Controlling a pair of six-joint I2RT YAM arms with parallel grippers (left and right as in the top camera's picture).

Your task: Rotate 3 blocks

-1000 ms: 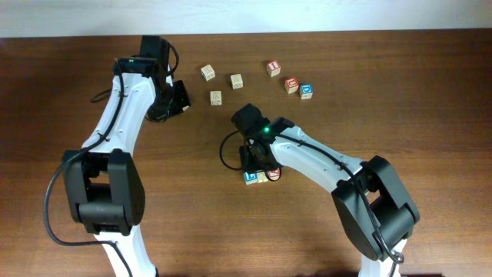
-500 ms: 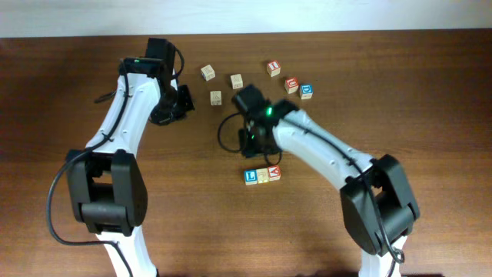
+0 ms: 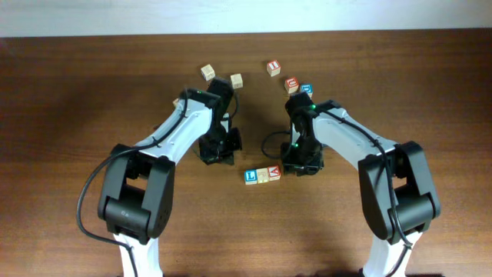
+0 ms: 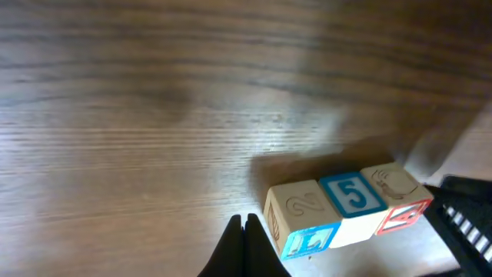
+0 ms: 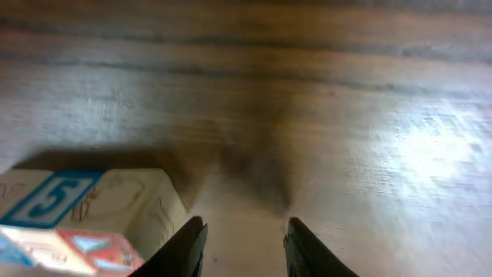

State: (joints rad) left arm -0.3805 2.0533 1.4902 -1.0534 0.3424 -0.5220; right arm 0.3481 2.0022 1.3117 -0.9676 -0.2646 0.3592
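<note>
And here are the three, lined up side by side in a tight row on the dark brown wooden table (image 3: 92,92), a little nearer the robot than mid-table. At one end of the row is the blue-faced wooden cube with a white L (image 3: 251,177). The pale tan wooden cube (image 3: 263,175) sits in the middle, its top plain from above. The red-faced wooden cube (image 3: 274,172) closes the line, showing a pale A-shaped mark. The cubes touch, and the row tilts slightly, with the red end further from the robot. From the left wrist the side faces come up: a blue panel with a white 5 on the middle cube, and engraved pale wood on the two outer ones. The left gripper (image 4: 244,231) is clenched tight, fingers pressed together with nothing between them, hanging just off the L end of the row and clear of it. The right gripper (image 5: 244,227) stands released, its jaws part-way apart over bare wood and holding nothing. It sits right beside the red end, with one finger so near the end cube that contact cannot be told. Other small wooden cubes (image 3: 236,81) lie scattered toward the far edge, well apart from the row.
</note>
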